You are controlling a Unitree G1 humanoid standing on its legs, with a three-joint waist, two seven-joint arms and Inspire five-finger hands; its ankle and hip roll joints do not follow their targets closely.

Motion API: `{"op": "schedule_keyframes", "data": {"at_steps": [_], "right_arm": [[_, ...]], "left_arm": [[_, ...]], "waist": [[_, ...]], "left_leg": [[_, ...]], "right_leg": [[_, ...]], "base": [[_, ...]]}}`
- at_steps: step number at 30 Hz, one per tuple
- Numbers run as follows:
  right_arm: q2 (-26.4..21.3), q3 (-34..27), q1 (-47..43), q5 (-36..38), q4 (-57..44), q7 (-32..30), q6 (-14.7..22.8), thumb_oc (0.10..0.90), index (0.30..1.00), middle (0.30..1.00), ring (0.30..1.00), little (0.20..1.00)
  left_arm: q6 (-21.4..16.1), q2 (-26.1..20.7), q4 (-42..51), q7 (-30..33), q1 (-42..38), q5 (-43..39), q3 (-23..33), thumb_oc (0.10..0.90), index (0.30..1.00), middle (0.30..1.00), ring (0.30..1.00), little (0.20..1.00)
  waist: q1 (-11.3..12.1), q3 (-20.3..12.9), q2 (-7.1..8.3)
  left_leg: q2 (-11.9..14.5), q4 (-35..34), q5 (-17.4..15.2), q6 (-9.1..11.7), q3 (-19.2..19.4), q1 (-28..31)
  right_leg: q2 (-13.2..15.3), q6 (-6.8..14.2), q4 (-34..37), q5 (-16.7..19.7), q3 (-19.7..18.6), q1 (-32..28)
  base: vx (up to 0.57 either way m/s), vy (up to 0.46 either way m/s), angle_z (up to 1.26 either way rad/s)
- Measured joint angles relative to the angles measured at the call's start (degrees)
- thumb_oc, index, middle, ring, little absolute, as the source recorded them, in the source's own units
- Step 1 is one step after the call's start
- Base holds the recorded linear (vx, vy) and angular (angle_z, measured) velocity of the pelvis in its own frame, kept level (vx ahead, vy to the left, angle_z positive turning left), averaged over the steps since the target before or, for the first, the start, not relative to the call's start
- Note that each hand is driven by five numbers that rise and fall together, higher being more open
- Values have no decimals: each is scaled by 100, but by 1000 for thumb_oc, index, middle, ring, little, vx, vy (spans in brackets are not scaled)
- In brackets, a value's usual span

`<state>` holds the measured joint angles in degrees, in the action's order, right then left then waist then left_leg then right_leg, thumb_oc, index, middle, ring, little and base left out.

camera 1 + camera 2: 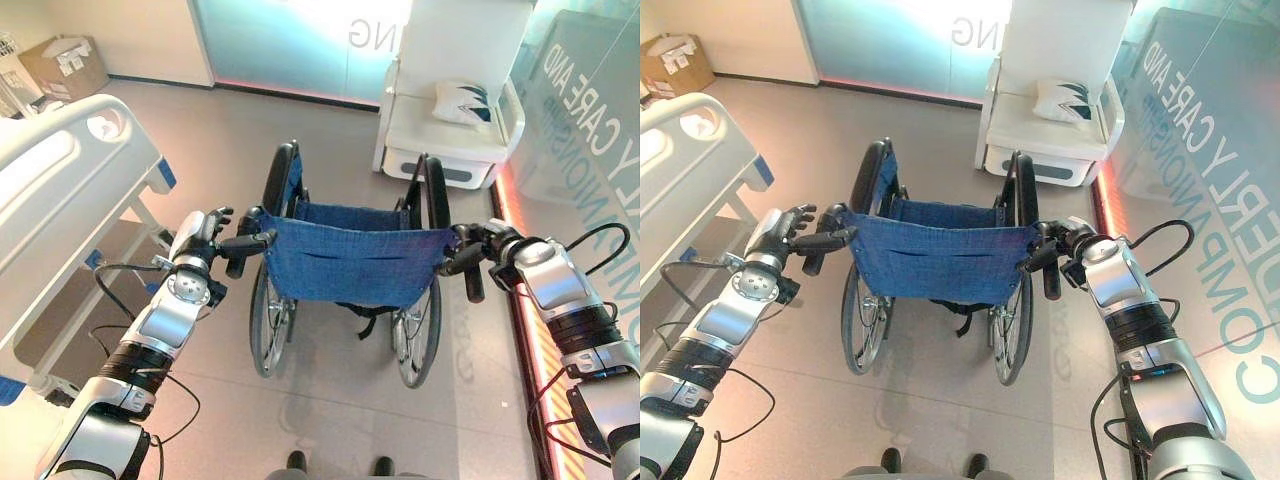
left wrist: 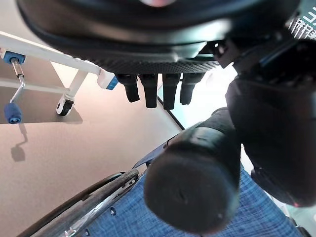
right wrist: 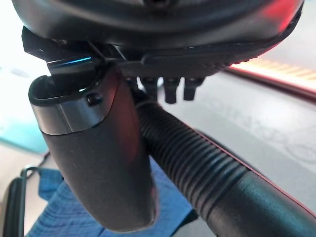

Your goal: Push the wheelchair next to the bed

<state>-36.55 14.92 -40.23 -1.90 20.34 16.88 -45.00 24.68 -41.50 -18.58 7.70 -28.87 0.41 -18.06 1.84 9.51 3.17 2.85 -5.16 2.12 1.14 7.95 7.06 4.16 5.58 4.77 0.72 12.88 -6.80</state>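
Wheelchair (image 1: 345, 260) between the hands, facing away; left hand (image 1: 212, 236) and right hand (image 1: 487, 245) are open at its push handles.

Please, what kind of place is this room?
Probably a care or hospital-style room, perhaps a demonstration one. A white bed with side rails stands on the robot's left, a blue-backed wheelchair is in the middle, and a white cushioned chair stands beyond.
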Motion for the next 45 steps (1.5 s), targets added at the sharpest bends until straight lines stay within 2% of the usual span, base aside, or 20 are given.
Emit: {"op": "schedule_keyframes", "data": {"at_steps": [7, 10, 13, 15, 18, 19, 20, 22, 23, 26, 33, 35, 37, 43, 45], "right_arm": [[-45, 165, -129, 6, 247, 2, -2, 800, 900, 900, 900, 900], [-52, 220, -203, 9, 318, 40, -16, 800, 900, 900, 900, 900], [-88, 416, -423, 95, 368, 90, -238, 800, 900, 900, 900, 900], [-155, 427, -556, 514, 418, 68, -416, 800, 900, 900, 900, 900], [-283, 489, -681, 976, 422, 14, -562, 800, 900, 900, 900, 900], [-381, 605, -770, 1207, 416, -20, -630, 800, 900, 900, 900, 900], [-446, 634, -841, 1395, 424, -54, -663, 800, 900, 900, 900, 900], [-490, 639, -903, 1539, 417, -65, -700, 800, 900, 900, 900, 900], [-503, 639, -926, 1588, 412, -71, -706, 800, 900, 900, 900, 900], [-503, 638, -970, 1576, 362, -8, -716, 800, 900, 900, 900, 900], [-710, 647, -1195, 824, 510, 1494, -720, 800, 900, 900, 900, 900], [-733, 629, -1267, 676, 663, 1935, -720, 800, 900, 900, 900, 900], [-733, 660, -1383, 664, 949, 2223, -720, 800, 900, 900, 900, 900], [-725, 797, -1478, 590, 1405, 2776, -694, 800, 900, 900, 900, 900], [-678, 922, -1574, 352, 1554, 3020, -606, 800, 900, 900, 900, 900]], "left_arm": [[234, -45, -233, -1100, -542, 1057, -335, 800, 900, 900, 900, 900], [359, -194, -291, -1639, -825, 1357, -603, 800, 900, 900, 900, 900], [601, -478, -339, -2453, -1293, 1624, -1107, 800, 900, 900, 900, 900], [713, -604, -460, -3091, -1636, 1799, -1354, 800, 900, 900, 900, 900], [725, -715, -708, -3676, -2028, 1800, -1683, 800, 900, 900, 900, 900], [735, -725, -885, -3948, -2218, 1801, -1823, 742, 813, 813, 813, 813], [737, -733, -1059, -4171, -2398, 1801, -1944, 734, 801, 801, 801, 801], [736, -735, -1237, -4399, -2553, 1799, -2046, 769, 853, 853, 853, 853], [736, -737, -1331, -4517, -2623, 1793, -2096, 800, 900, 900, 900, 900], [730, -770, -1468, -4698, -2689, 1789, -2104, 800, 900, 900, 900, 900], [675, -956, -1581, -5290, -2819, 1781, -2223, 800, 900, 900, 900, 900], [649, -1051, -1599, -5470, -2900, 1775, -2401, 800, 900, 900, 900, 900], [584, -1054, -1743, -5589, -3053, 1767, -2620, 800, 900, 900, 900, 900], [554, -1054, -1830, -5786, -3069, 1737, -2696, 800, 900, 900, 900, 900], [553, -1052, -1862, -5858, -3077, 1737, -2769, 800, 900, 900, 900, 900]], "waist": [[30, -6, 7], [21, -6, 6], [-18, -7, 0], [-42, -3, -14], [-82, 2, -49], [-97, 1, -78], [-110, 6, -107], [-139, 27, -153], [-164, 42, -182], [-242, 75, -237], [-276, 76, -238], [-281, 75, -237], [-287, 74, -235], [-269, 64, -210], [-254, 63, -208]], "left_leg": [[-2, 3, 0, 1, -5, 38], [-5, 30, 0, 1, -1, 29], [-9, 33, 0, 1, 3, 12], [-15, 34, 1, -1, 13, -17], [-21, 33, 0, -2, 17, -31], [-22, 34, 0, -2, 18, -61], [-23, 33, 1, -3, 21, -77], [-24, 33, 1, -3, 22, -78], [-25, 33, 1, -3, 24, -78], [-26, 32, 1, -3, 25, -82], [-32, 9, -1, -5, 59, -75], [-32, 8, -2, -7, 67, -75], [-31, 8, -3, -7, 67, -65], [-32, 8, -4, -9, 78, -24], [-33, 9, -3, -9, 95, -6]], "right_leg": [[2, 1, 0, -1, -2, -49], [6, 1, -5, 0, -11, -47], [11, 0, -19, 0, -25, -15], [16, 0, -49, 0, -65, 39], [21, 0, -52, 0, -120, 59], [22, 0, -65, 0, -124, 96], [23, 0, -73, 0, -139, 124], [26, 0, -86, 0, -149, 134], [26, 0, -86, 0, -154, 135], [26, 0, -86, 0, -163, 137], [26, 0, -100, 0, -283, 187], [25, 0, -109, 0, -311, 208], [25, 0, -129, 0, -315, 209], [28, 0, -192, 0, -340, 221], [28, 0, -204, 0, -356, 215]], "base": [[1, -1, 1], [-6, 12, 0], [-3, 8, -2], [-15, 34, -6], [-11, 41, -2], [-3, 49, -3], [-3, 63, -3], [-4, 37, -3], [0, 0, 0], [-24, 39, 1], [-12, 23, -5], [-11, 18, -6], [-4, 10, -2], [-3, 4, -2], [-1, 7, -4]]}}
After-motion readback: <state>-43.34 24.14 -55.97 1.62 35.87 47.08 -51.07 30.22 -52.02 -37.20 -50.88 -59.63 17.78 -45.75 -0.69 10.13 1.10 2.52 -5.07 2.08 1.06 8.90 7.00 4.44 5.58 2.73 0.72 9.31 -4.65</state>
